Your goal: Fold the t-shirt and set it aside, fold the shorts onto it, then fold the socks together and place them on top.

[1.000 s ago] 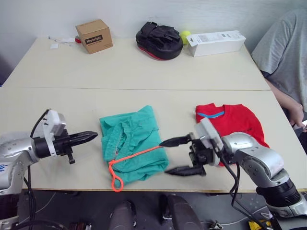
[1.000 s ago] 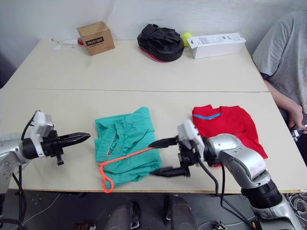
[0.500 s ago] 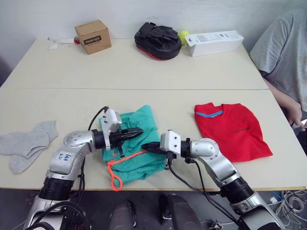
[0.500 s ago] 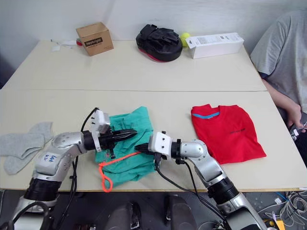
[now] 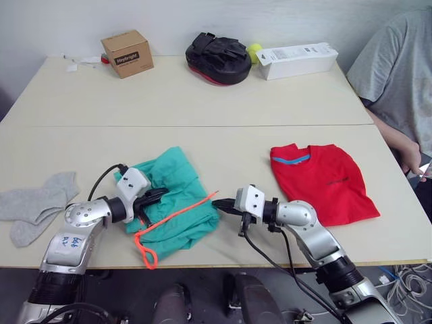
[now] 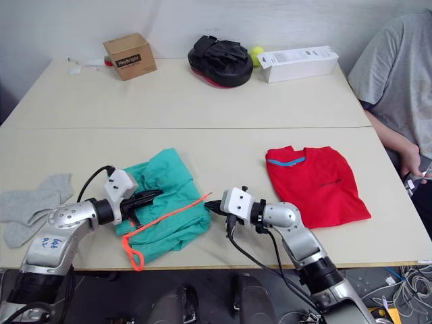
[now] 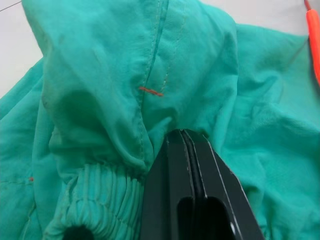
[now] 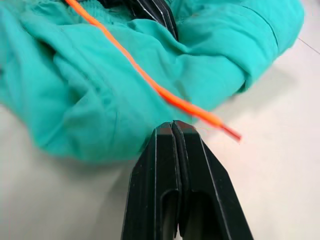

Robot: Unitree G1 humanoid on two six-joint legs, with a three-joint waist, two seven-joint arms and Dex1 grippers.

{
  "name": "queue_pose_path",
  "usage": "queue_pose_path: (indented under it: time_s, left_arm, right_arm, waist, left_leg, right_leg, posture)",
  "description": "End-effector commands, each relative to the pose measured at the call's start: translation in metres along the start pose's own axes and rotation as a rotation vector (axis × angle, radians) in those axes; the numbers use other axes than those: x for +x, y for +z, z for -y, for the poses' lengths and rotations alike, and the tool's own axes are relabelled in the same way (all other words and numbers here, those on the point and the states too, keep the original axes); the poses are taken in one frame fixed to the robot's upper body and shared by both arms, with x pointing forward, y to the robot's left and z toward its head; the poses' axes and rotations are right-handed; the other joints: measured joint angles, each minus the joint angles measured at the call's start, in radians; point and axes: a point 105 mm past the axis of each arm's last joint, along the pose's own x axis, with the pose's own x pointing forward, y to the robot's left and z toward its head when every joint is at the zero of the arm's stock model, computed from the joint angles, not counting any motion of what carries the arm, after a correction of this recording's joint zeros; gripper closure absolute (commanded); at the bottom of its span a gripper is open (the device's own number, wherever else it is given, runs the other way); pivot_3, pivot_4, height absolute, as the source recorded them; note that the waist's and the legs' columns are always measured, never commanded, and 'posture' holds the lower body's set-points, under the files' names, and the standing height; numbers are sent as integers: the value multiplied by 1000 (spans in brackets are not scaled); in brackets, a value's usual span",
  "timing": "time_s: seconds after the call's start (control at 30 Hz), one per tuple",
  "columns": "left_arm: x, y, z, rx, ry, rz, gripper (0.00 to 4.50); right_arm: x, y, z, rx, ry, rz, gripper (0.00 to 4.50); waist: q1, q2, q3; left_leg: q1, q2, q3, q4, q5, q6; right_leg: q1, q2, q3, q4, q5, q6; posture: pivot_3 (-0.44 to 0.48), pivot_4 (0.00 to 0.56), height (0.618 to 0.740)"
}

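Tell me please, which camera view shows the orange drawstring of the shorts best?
The left eye view: the whole drawstring shows, from its loop near the table's front edge to its free end. The right eye view shows the same. The right wrist view has a near stretch and the tip by the right gripper; the left wrist view catches a short piece.

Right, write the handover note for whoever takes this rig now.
Left tool: shut, its tip against the shorts near the waistband; whether it has any cloth pinched is unclear.
Right tool: shut, empty, on the table just off the shorts' edge, by the tip of the orange drawstring.
T-shirt: folded, lying by itself on the robot's right side.
Shorts: roughly folded, at the table's front, left of the middle.
Socks: loose at the far left edge.
Left: fold shorts onto the t-shirt, then pair the socks on top.
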Motion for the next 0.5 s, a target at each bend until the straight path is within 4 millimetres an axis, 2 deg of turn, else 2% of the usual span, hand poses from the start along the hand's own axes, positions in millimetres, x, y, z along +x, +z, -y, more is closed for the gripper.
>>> queue_pose_path:
  time_s: [0.03, 0.13, 0.23, 0.33, 0.43, 0.5]
  left_arm:
    - [-8, 36, -8, -6, 12, 213, 4500]
    - [-14, 64, 3, -54, -130, 352, 4500]
    - [-17, 77, 5, -78, -191, 394, 4500]
    - [-10, 69, 2, -23, -192, 314, 4500]
    - [0, 38, 3, 35, -179, 172, 4500]
    - [2, 24, -2, 28, -129, 126, 4500]
  right_arm:
    - [0, 23, 6, -45, -20, 100, 4462]
    - [7, 34, 11, -64, -24, 146, 4462]
    - [14, 42, 14, -78, -12, 188, 4462]
    - [30, 42, 8, -81, 42, 180, 4462]
    - [47, 24, -5, -65, 112, 101, 4462]
    - [49, 13, -8, -65, 122, 59, 4462]
  waist:
    - [-1, 0, 0]
    - [-2, -1, 0]
    - [-5, -1, 0]
    - [-5, -1, 0]
    - [-7, -1, 0]
    - [-7, -1, 0]
  left_leg:
    - [0, 0, 0, 0, 0, 0]
    - [-1, 0, -1, 1, 1, 0]
    - [0, 0, 0, 1, 3, -3]
    - [0, 0, -1, 0, 4, -5]
    - [0, 0, 0, 0, 4, -5]
    - [0, 0, 0, 0, 3, -5]
  right_leg:
    - [0, 0, 0, 0, 0, 0]
    - [0, 0, -1, 1, 0, 0]
    - [0, 0, -1, 1, 1, 0]
    - [0, 1, -1, 1, 1, 0]
    - [0, 1, 0, 0, 1, 0]
    - [0, 0, 0, 0, 1, -1]
  posture:
    - [0, 150, 740]
    - [0, 150, 740]
    - [0, 150, 740]
    - [0, 150, 740]
    - [0, 150, 740]
    - [0, 150, 740]
